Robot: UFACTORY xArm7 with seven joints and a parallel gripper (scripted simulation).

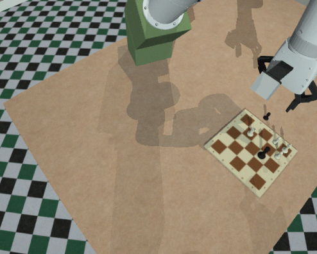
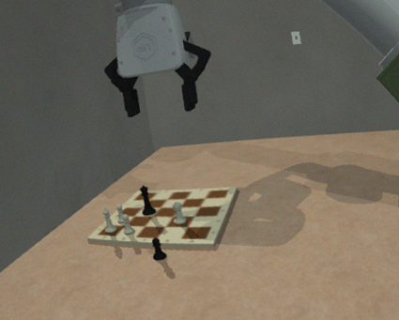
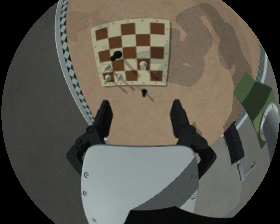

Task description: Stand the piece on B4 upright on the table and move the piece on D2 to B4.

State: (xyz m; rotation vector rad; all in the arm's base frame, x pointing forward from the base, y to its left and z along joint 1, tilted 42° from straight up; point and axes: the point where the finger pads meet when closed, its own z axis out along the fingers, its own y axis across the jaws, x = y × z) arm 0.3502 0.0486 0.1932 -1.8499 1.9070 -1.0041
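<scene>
A small chessboard [image 1: 250, 150] lies on the tan table; it also shows in the exterior view [image 2: 165, 218] and in the wrist view [image 3: 131, 50]. A black pawn [image 1: 266, 117] [image 2: 156, 250] [image 3: 144, 92] stands upright on the table just off the board's edge. A tall black piece [image 1: 263, 152] [image 2: 147, 201] [image 3: 115, 56] stands upright on the board. A white rook-like piece [image 1: 251, 131] [image 2: 178, 213] and three white pieces [image 1: 280, 147] [image 2: 118, 221] stand on the board. My gripper [image 2: 161, 102] [image 3: 141, 106] is open and empty, high above the table beside the board.
The robot's green base block [image 1: 154, 30] stands at the back of the table. The table edge runs close to the board on the right [image 1: 301, 192]. A checkered floor [image 1: 38, 208] surrounds the table.
</scene>
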